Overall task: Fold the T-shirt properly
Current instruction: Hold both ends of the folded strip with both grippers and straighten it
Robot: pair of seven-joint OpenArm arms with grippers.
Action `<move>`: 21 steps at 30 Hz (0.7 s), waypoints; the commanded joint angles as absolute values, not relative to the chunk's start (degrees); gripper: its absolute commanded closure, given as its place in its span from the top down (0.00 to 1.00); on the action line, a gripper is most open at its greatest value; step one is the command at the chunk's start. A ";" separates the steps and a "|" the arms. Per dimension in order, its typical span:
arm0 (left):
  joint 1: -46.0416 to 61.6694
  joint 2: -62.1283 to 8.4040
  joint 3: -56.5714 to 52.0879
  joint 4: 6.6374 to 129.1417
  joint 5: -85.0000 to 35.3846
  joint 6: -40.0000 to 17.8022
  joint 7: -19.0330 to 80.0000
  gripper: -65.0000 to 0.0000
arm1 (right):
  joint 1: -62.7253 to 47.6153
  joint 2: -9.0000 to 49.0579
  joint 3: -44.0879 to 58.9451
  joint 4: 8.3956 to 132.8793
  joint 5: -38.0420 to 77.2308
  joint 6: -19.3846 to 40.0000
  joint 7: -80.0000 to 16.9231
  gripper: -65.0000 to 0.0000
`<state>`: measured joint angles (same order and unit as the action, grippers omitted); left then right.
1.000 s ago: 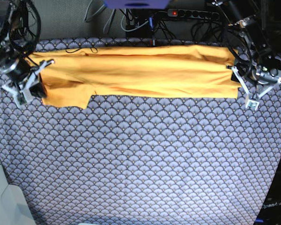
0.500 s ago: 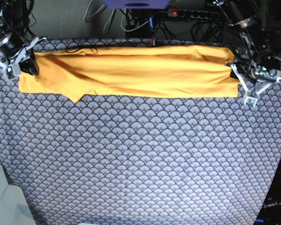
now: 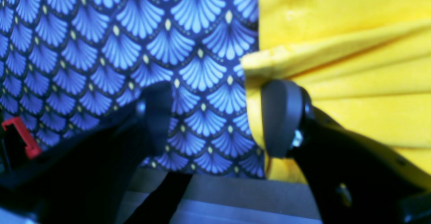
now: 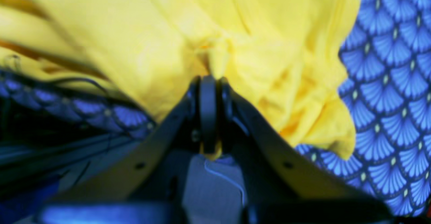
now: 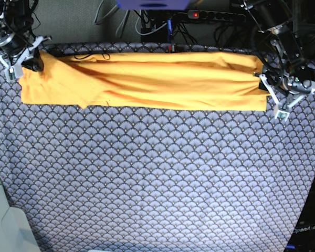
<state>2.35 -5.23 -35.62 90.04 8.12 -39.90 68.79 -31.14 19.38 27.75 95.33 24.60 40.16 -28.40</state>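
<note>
The yellow-orange T-shirt (image 5: pixel 147 79) lies folded into a long band across the far part of the table. My right gripper (image 5: pixel 25 62) is at the band's left end, shut on a pinch of the fabric. In the right wrist view that gripper (image 4: pixel 209 81) has a fold of the T-shirt (image 4: pixel 134 32) bunched up at its tips. My left gripper (image 5: pixel 270 95) stands open at the band's right edge. In the left wrist view the left gripper (image 3: pixel 219 116) has one finger against the edge of the T-shirt (image 3: pixel 353 49). The other finger is over bare cloth, and nothing is clamped.
A blue-grey scale-patterned cloth (image 5: pixel 157 173) covers the whole table. Behind the far edge run cables and a power strip (image 5: pixel 215 16). A thin black cable (image 5: pixel 89 55) lies on the cloth at the shirt's far left.
My right gripper has pulled the shirt's left end toward the table's far left corner, drawing the band straighter. The left gripper has stayed open and hardly moved.
</note>
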 commanded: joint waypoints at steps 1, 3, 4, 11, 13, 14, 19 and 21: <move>2.86 -4.97 -35.38 89.27 8.22 -40.00 69.05 0.63 | -30.29 20.62 28.18 95.25 25.71 40.00 -26.77 0.00; 2.86 -5.05 -35.38 89.27 8.22 -40.00 69.14 0.63 | -29.85 21.14 28.35 93.93 25.63 40.00 -26.86 0.00; 2.86 -5.05 -35.38 89.27 8.22 -40.00 69.14 0.63 | -29.58 21.67 28.18 93.67 25.63 40.00 -26.86 0.00; 2.95 -5.14 -35.38 89.19 8.22 -40.00 68.97 0.63 | -28.18 22.20 28.26 93.23 25.63 40.00 -27.12 0.00; 2.95 -5.23 -35.38 89.36 8.22 -40.00 69.14 0.63 | -28.18 22.20 28.18 93.14 25.63 40.00 -27.21 0.00; 2.95 -5.23 -35.38 89.54 8.22 -40.00 69.23 0.63 | -28.18 22.20 28.18 92.88 25.63 40.00 -27.21 0.00; 2.95 -6.20 -35.38 89.54 8.22 -40.00 69.23 0.63 | -26.15 22.20 27.03 89.80 25.54 40.00 -27.21 0.04; 2.95 -6.29 -35.38 89.54 8.22 -40.00 69.23 0.63 | -25.10 22.99 26.51 86.99 25.54 40.00 -27.30 0.11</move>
<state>2.68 -6.20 -35.51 89.93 7.05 -39.92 68.60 -24.71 21.50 25.91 86.15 24.84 40.05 -28.25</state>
